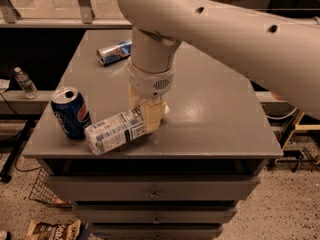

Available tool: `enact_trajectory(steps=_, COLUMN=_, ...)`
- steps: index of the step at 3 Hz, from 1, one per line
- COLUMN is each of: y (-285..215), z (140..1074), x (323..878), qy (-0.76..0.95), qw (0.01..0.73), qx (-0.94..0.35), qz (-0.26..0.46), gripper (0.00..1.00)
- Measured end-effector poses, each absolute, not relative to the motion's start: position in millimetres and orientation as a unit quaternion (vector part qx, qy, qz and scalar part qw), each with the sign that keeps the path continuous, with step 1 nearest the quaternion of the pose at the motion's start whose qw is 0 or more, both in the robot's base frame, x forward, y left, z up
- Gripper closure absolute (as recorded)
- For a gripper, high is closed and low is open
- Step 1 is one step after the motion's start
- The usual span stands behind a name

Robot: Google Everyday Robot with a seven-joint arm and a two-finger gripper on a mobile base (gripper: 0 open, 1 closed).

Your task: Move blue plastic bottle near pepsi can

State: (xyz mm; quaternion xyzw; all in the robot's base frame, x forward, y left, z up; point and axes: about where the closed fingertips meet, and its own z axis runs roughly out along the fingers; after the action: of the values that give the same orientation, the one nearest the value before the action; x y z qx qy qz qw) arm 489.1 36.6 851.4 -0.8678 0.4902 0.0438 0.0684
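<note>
A: Where is the blue plastic bottle (117,131)?

B: It lies on its side just to the right of the pepsi can (70,113). Its base is next to the can's lower side, perhaps touching, and its white cap (165,109) points away from the can.

A: And the gripper (148,115)?

B: It is right of the can, at the bottle's neck end. Its pale fingers are opening around the bottle from above, and the arm (225,29) rises from it to the upper right.

A: How does the can stand?

B: Upright, near the front left corner of the grey table (215,119).

A: Anything else around it?

B: Behind the can, well apart, a silver-and-blue can (114,51) lies on its side. Left of the can, off the table, a small water bottle (25,83) stands.
</note>
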Motion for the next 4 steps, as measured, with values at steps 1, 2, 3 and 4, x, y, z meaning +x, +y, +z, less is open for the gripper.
enact_trajectory(steps=1, y=38, z=851, x=489, qy=0.49, qw=0.07, qx=-0.868, qz=0.043, gripper=0.11)
enact_trajectory(steps=2, y=38, z=851, x=489, qy=0.489, qw=0.071, qx=-0.868, qz=0.042, gripper=0.0)
enact_trajectory(steps=3, y=38, z=851, x=489, qy=0.49, qw=0.071, qx=-0.868, qz=0.041, gripper=0.0)
enact_trajectory(steps=4, y=0, z=862, x=506, qy=0.521, qw=0.075, qx=-0.85, qz=0.019, gripper=0.0)
